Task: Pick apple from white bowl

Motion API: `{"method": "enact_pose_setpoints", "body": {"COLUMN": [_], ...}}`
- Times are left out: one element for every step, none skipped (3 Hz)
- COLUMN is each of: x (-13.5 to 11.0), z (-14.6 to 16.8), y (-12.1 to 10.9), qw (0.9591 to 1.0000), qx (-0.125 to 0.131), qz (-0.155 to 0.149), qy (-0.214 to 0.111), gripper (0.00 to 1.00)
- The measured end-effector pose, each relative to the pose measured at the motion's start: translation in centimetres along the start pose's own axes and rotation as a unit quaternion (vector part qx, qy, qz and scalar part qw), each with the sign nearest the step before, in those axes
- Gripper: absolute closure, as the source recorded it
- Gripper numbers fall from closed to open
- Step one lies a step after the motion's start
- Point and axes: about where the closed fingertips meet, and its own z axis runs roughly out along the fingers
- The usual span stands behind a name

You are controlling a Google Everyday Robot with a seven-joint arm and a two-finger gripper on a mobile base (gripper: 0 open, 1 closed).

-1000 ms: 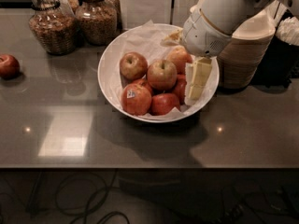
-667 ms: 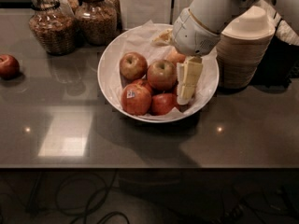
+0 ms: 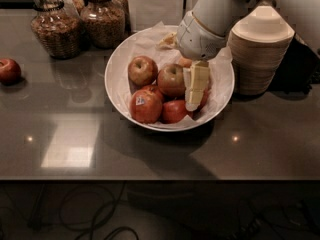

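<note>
Gripper [image 3: 196, 91] hangs from the pale arm [image 3: 214, 16] down into the white bowl [image 3: 114, 86], at about 3 o'clock from the bowl's centre. It is fully open and has hold of nothing. We note a dark glossy countertop [image 3: 150, 156] bearing everything. The bowl sits mid-counter, lined with crinkled white paper [image 3: 222, 81]. A stack of beige paper bowls [image 3: 260, 54] stands at the bowl's 2 o'clock, just beside it. Two glass jars [image 3: 56, 29] stand at its 10 o'clock. The apples [image 3: 142, 70] lie in the bowl. One greenish-red apple [image 3: 171, 79] is just beside the gripper at its 9 o'clock, and a stickered apple [image 3: 146, 105] lies at 7 o'clock. A lone apple [image 3: 9, 70] lies well apart at the bowl's 9 o'clock.
</note>
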Motion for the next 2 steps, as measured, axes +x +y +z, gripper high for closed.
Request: {"method": "enact_pose_setpoints", "body": {"x": [1.3, 3.3], "z": [0.2, -0.3], "y": [-0.6, -1.0], "qw": [0.9999, 0.9993], "qx": [0.004, 0.016], "qz": [-0.002, 0.009], "qy": [0.015, 0.034], "gripper": [0.01, 0.2]}}
